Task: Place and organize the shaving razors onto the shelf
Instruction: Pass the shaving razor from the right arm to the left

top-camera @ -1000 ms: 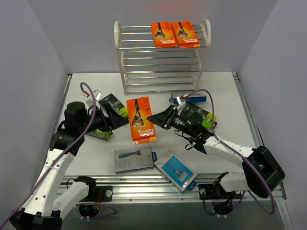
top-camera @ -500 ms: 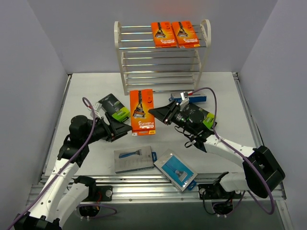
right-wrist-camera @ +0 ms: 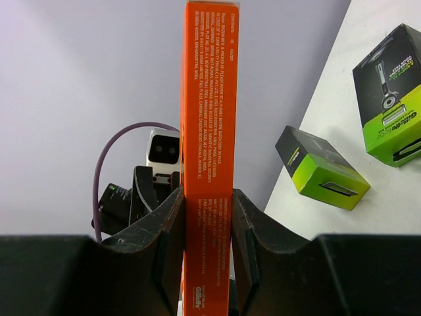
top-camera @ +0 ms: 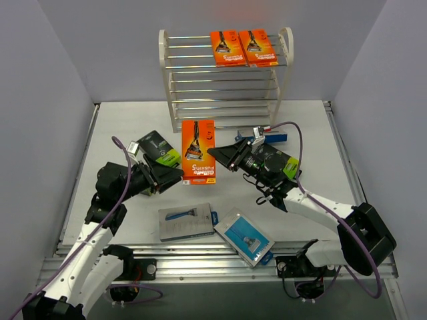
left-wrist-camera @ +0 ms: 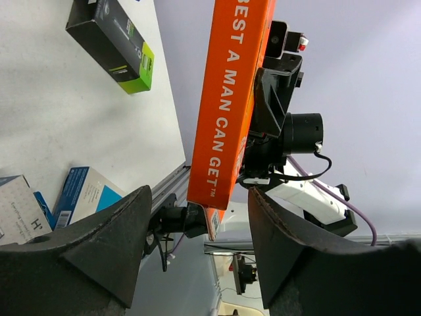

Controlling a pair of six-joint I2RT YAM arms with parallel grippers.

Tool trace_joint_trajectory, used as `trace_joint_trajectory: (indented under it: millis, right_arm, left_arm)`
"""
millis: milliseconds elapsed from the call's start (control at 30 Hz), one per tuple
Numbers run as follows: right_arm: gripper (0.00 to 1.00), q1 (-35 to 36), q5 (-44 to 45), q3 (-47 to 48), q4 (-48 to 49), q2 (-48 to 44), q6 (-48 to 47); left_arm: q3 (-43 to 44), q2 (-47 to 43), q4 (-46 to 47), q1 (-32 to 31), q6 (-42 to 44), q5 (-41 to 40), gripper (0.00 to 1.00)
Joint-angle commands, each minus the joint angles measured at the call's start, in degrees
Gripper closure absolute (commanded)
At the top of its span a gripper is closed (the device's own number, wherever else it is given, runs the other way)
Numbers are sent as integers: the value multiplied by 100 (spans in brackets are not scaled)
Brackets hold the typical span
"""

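An orange razor pack hangs above the table, and my right gripper is shut on its right edge. In the right wrist view both fingers press the pack's broad faces at my gripper. My left gripper stands open just left of the pack, touching nothing; its wrist view shows the pack ahead between the spread jaws. The white shelf at the back carries two orange packs on its top tier.
One black-and-green box lies behind my left gripper and another under my right arm. Two blue-grey packs lie near the front edge. A blue item lies by the shelf's foot. Grey walls close in both sides.
The right gripper has raised the orange pack a little higher toward the shelf. The left arm has shifted down and right, and its jaws have narrowed a little.
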Motion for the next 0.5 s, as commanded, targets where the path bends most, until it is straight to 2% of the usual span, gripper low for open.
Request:
trace_joint_trajectory:
  millis: [0,100,267,467]
  right_arm:
    - [100,-17,71,244,649,23,65]
    - [100,9,71,226,728,76,100]
    - [100,36,80,183,878,129,170]
    - [100,44,80,191,922,120,188]
  left_arm:
    - [-30,-57,620,-11,-184,114,32]
    - [-48,-22,743,-11,-254,105,34]
    - [-119,57,1103,-11,-412,131,44]
    - [-119,189,1279,-90,-448,158,46]
